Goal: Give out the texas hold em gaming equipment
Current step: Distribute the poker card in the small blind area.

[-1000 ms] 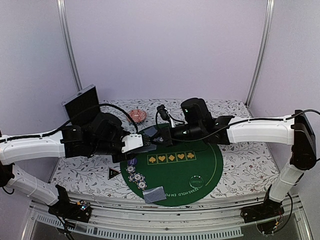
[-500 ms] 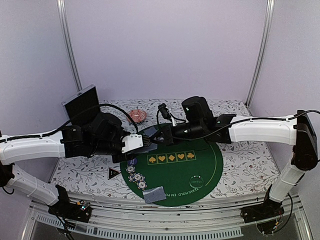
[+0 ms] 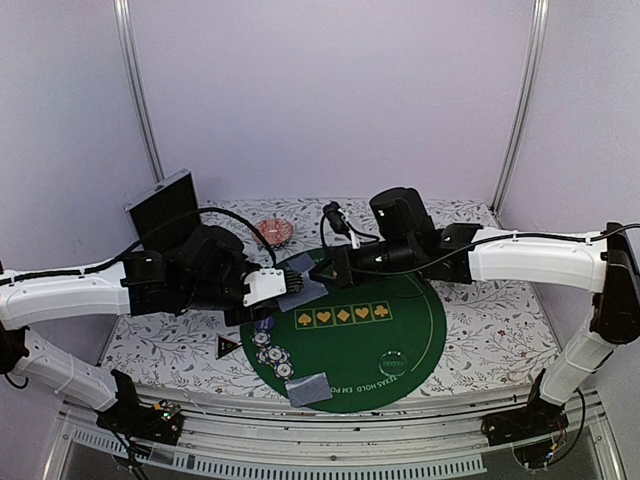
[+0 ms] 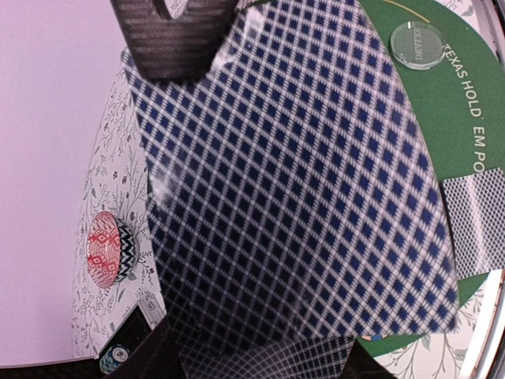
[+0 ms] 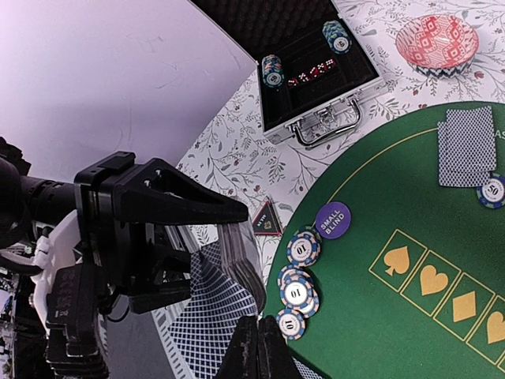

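**Over the mat's 10 o'clock edge: deck clamped, its faces unseen**

At 10 o'clock on the green Texas Hold'em mat (image 3: pixel 400 335), the left gripper (image 3: pixel 275 290) is clamped on a deck of playing cards (image 4: pixel 292 189), held above the felt. The deck's blue-diamond backs fill most of the left wrist view and hide the mat beneath, and no card face shows. The right gripper (image 5: pixel 264 351) has its jaws pressed together just beside the deck. Only its fingertips enter its own camera at the bottom edge, and I cannot tell whether a card edge is pinched between them.

At 8 o'clock on the mat lies a cluster of blue-and-white poker chips (image 5: pixel 300 276), with the purple small blind button (image 5: pixel 332 219) just beyond. A face-down card (image 3: pixel 308 388) lies at 7 o'clock, and a clear disc (image 3: pixel 392 365) at 5 o'clock, its lettering too blurred to read. Off the mat at 11 o'clock sit the pink patterned dish (image 3: pixel 275 232) and an open case (image 5: pixel 316 79), partly cut off, holding chips and red dice.
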Action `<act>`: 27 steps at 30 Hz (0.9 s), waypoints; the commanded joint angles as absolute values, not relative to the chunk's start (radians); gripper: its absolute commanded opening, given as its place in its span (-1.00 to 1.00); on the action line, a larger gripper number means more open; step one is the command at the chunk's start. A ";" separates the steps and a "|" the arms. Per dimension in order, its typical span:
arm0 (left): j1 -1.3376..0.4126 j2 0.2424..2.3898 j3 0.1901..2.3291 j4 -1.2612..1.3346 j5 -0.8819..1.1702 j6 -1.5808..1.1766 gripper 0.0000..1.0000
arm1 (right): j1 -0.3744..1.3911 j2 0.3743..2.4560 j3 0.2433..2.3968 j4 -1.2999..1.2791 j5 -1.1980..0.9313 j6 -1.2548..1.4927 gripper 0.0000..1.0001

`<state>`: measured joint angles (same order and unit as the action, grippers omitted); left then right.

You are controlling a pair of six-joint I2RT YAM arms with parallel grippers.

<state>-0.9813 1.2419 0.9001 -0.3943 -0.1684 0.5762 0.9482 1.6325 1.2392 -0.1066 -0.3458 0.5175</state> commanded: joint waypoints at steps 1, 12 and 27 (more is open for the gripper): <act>-0.984 1.241 0.894 -0.379 -0.161 0.586 0.01 | 0.946 1.578 1.267 -0.111 -0.338 0.506 -0.95; -0.985 1.239 0.894 -0.379 -0.163 0.586 0.01 | 0.941 1.456 1.188 0.001 -0.360 0.539 -0.96; -0.985 1.242 0.896 -0.379 -0.173 0.587 0.01 | 1.033 1.333 0.767 0.233 -0.198 0.793 -0.96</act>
